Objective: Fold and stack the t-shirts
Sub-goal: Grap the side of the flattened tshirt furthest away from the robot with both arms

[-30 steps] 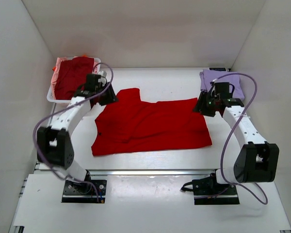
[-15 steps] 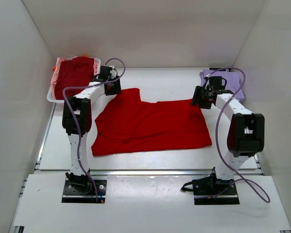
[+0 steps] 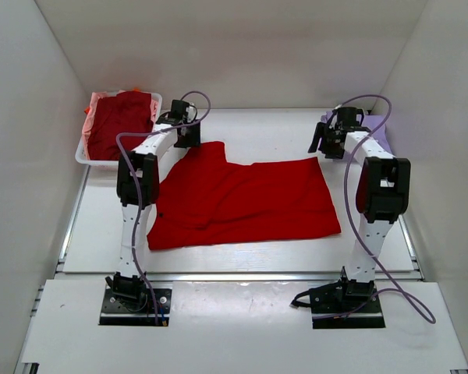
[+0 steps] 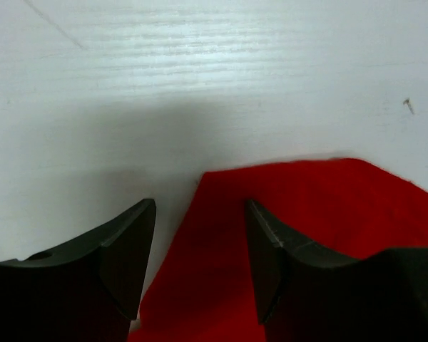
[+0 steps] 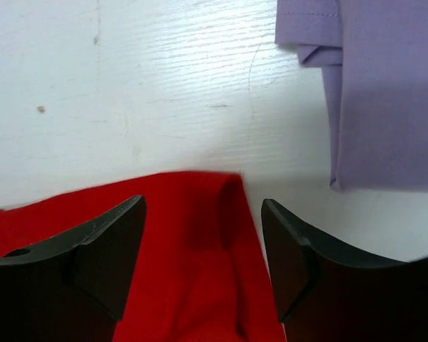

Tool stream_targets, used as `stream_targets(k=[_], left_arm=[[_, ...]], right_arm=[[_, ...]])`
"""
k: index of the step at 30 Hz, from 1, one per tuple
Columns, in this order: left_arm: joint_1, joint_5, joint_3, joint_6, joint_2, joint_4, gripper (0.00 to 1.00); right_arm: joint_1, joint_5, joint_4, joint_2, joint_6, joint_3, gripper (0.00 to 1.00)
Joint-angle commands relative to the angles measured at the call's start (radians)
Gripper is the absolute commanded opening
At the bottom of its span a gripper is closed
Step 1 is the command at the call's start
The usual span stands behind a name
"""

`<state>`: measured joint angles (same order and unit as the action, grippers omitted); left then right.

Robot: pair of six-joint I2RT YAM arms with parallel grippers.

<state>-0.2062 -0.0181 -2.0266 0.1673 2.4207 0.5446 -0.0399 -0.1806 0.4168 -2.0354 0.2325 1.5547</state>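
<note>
A red t-shirt (image 3: 246, 202) lies spread out flat in the middle of the white bench (image 3: 257, 128). One sleeve sticks out at its far left corner.

The left pincer (image 4: 200, 214) hangs just over that far left corner. Its two dark fingers are apart and it grips nothing. The red cloth lies on the bench under the gap between them.

The right pincer (image 5: 203, 206) hangs over the far right corner of the red t-shirt. Its fingers are apart too, and it holds nothing. The edge of the cloth there is a little bit rolled.

A lavender t-shirt (image 5: 385, 92) sits folded on the bench, near the right pincer, at the far right. It does not touch the red one.

At the far left stands a white basket (image 3: 81, 154). A dark maroon t-shirt (image 3: 121, 121) lies in it, with some pink cloth (image 3: 96, 105) showing at the edge.
</note>
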Motion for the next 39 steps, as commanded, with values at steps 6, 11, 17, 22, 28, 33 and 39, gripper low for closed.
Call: stream_targets(k=[6,11,17,22,28,33,39], left_arm=[[0.007,-0.091,-0.141,-0.017,0.048,0.172,0.21],[0.030,-0.149,-0.094,0.000,0.037,0.169,0.00],[0.031,-0.178,-0.038,0.003,-0.011,0.132,0.00],[0.054,-0.238,-0.040,0.029,-0.049,0.109,0.00],[0.085,-0.289,0.032,0.058,-0.165,0.043,0.00],[0.091,-0.309,0.109,0.052,-0.242,0.025,0.00],[0.102,-0.338,0.245,0.064,-0.391,-0.001,0.00]], right_arm=[[0.003,0.010,0.051,-0.092,0.001,0.122,0.66],[0.009,0.006,0.069,-0.132,0.007,0.153,0.67],[0.025,0.012,0.096,-0.144,-0.005,0.157,0.12],[0.025,0.003,0.083,-0.123,-0.007,0.169,0.00],[0.034,0.001,0.083,-0.083,-0.027,0.194,0.00],[0.035,0.004,0.089,-0.046,-0.035,0.199,0.00],[0.029,-0.003,0.073,0.061,-0.035,0.112,0.00]])
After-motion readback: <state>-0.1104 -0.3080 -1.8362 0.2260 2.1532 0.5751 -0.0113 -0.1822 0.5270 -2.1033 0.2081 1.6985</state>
